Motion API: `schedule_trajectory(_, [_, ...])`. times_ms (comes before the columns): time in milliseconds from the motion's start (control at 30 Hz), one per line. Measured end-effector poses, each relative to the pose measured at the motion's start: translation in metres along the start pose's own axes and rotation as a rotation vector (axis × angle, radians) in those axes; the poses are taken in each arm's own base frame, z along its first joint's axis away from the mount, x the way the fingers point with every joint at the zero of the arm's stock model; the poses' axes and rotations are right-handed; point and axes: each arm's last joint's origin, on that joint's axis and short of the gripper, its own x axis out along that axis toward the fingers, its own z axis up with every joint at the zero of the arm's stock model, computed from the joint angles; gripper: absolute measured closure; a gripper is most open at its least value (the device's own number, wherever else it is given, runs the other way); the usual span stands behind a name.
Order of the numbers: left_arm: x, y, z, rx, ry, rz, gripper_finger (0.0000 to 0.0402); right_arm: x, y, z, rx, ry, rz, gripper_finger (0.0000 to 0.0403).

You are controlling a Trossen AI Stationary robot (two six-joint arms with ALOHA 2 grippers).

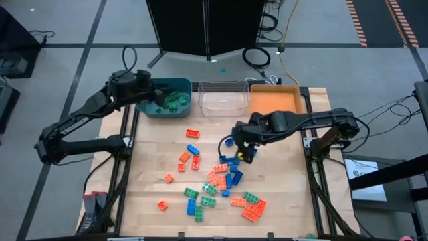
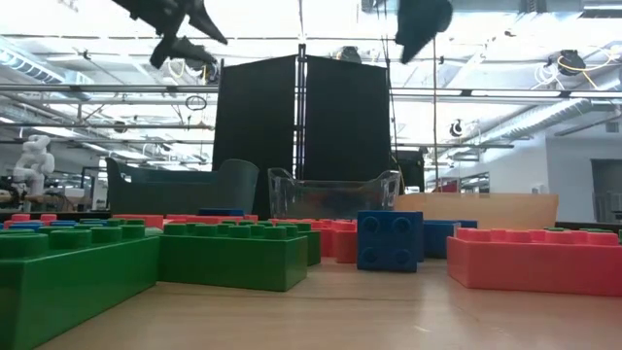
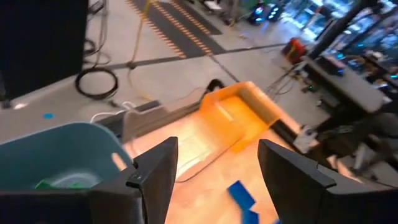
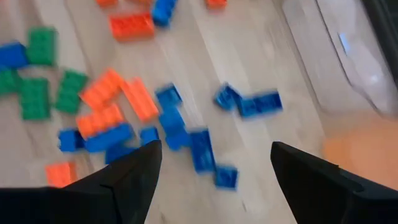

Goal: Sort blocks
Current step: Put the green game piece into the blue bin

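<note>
Green, blue and orange-red blocks (image 1: 221, 177) lie scattered flat on the middle and near part of the wooden table. A few green blocks (image 1: 175, 100) rest inside the teal bin (image 1: 150, 112). My left gripper (image 1: 162, 99) hovers over that bin, open and empty (image 3: 217, 149); the green blocks (image 3: 62, 183) show below it. My right gripper (image 1: 245, 150) hangs open (image 4: 214, 148) above a cluster of blue blocks (image 4: 186, 134) near the table's middle, touching none. In the low view both grippers (image 2: 180, 29) (image 2: 423, 24) are high above the blocks (image 2: 233, 255).
A clear bin (image 1: 223, 84) and an orange bin (image 1: 275, 100) stand along the far edge, right of the teal one. Bare wood lies between the bins and the blocks, and along the table's left side. Cables and a black panel lie beyond the far edge.
</note>
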Motion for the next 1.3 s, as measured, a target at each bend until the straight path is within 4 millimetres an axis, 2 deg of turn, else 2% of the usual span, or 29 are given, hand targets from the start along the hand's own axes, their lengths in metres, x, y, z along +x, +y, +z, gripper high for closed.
schedule_trajectory(133, [-0.007, -0.01, -0.001, -0.017, -0.002, -0.054, 0.0173, -0.003, 0.002, -0.009, 0.075, 0.063, -0.009, 0.0106])
schedule_trajectory(233, [-0.008, -0.018, -0.005, -0.013, 0.03, -0.113, 0.0173, 0.001, 0.024, -0.018, 0.072, 0.046, 0.038, 0.0106])
schedule_trajectory(367, [-0.01, -0.028, -0.01, 0.024, 0.059, -0.188, 0.0173, 0.017, 0.052, -0.04, 0.059, 0.049, 0.071, 0.0106])
schedule_trajectory(500, [-0.014, -0.035, -0.013, 0.041, 0.073, -0.237, 0.0173, 0.037, 0.069, -0.065, 0.133, 0.087, 0.065, 0.0106])
schedule_trajectory(733, [-0.018, -0.046, -0.02, 0.064, 0.105, -0.304, 0.0173, 0.067, 0.097, -0.102, 0.203, 0.081, 0.163, 0.0106])
schedule_trajectory(1000, [-0.019, -0.05, -0.022, 0.067, 0.109, -0.304, 0.0173, 0.082, 0.109, -0.122, 0.201, 0.094, 0.259, 0.0106])
schedule_trajectory(1167, [-0.019, -0.049, -0.022, 0.072, 0.114, -0.298, 0.0173, 0.095, 0.117, -0.129, 0.176, 0.116, 0.226, 0.0106])
schedule_trajectory(1300, [-0.018, -0.048, -0.025, 0.073, 0.136, -0.284, 0.0173, 0.114, 0.122, -0.134, 0.167, 0.151, 0.177, 0.0106])
